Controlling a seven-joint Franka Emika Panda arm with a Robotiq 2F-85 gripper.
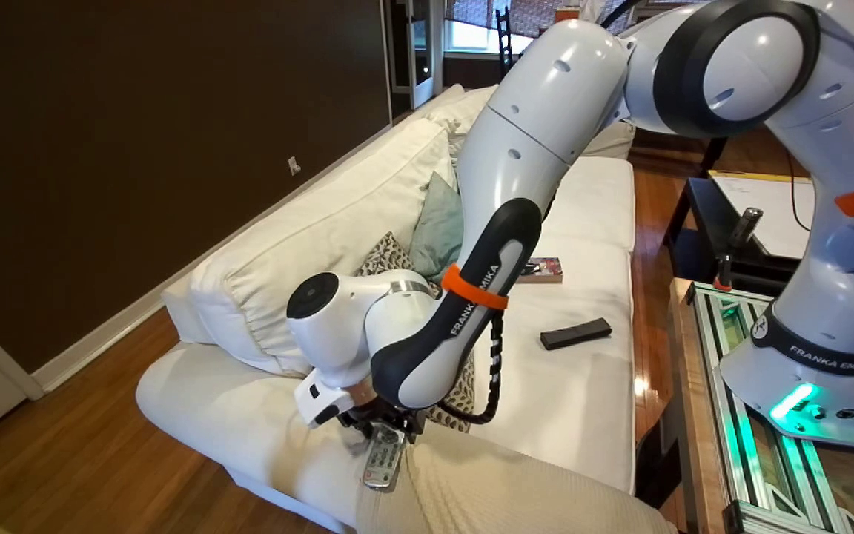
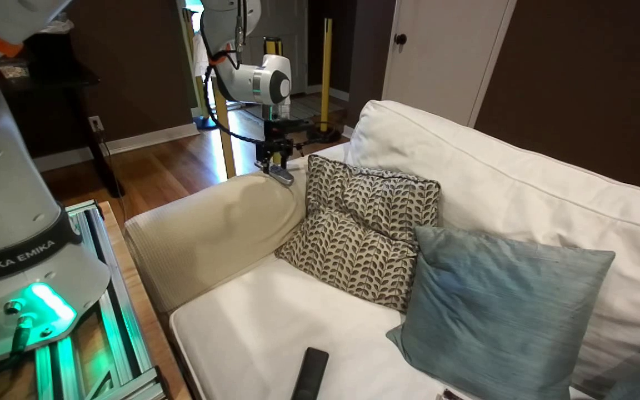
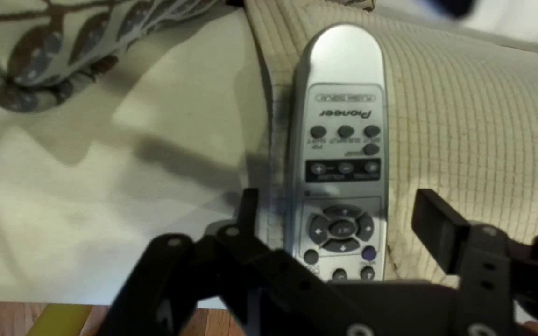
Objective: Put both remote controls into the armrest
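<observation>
The silver-grey remote control lies on top of the cream armrest, in an exterior view (image 1: 382, 466), another exterior view (image 2: 281, 174) and the wrist view (image 3: 343, 107). The armrest (image 1: 516, 489) also shows in an exterior view (image 2: 214, 228) and the wrist view (image 3: 465, 116). My gripper (image 3: 336, 205) is open, one finger on each side of the silver remote, with gaps on both sides. It hides the remote's near end. The black remote control (image 1: 575, 334) lies on the seat cushion, also seen in an exterior view (image 2: 310, 375), and is out of the wrist view.
A black-and-white patterned cushion (image 2: 364, 239) leans beside the armrest near the gripper. A teal cushion (image 2: 509, 316) stands beside it against the backrest (image 2: 498, 172). A reddish booklet (image 1: 548, 270) lies on the seat. The robot's wooden stand (image 1: 683, 371) is along the sofa's front.
</observation>
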